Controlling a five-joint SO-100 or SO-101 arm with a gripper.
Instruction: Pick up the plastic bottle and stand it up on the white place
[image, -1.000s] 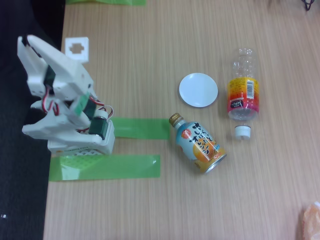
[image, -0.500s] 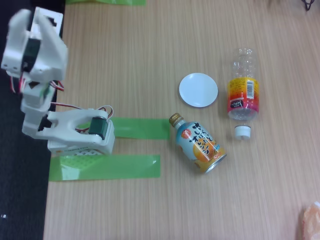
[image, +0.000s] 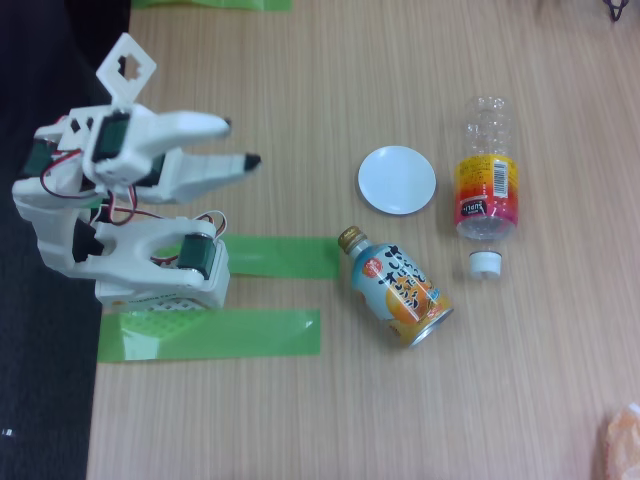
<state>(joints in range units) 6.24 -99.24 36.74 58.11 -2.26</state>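
The plastic bottle (image: 487, 190) lies on its side at the right of the wooden table, its white cap (image: 485, 263) off it, toward the lower edge of the fixed view. Its label runs from yellow to red. Just left of it lies the white place (image: 397, 180), a small round disc with nothing on it. My gripper (image: 241, 141) is far to the left, above the arm's base, pointing right toward the disc. Its two white fingers (image: 205, 125) stand apart with nothing between them, well short of both disc and bottle.
A light-blue and orange bottle-can (image: 400, 288) with a gold cap lies on its side below the disc. Green tape strips (image: 215, 333) lie beside the arm's base (image: 165, 275). The table's left edge borders a dark area. Something orange (image: 622, 440) shows at the bottom right corner.
The arm has unfolded from its raised, tucked pose at the left. The gripper swung down and now points right over the table. Bottle, disc and can have not moved.
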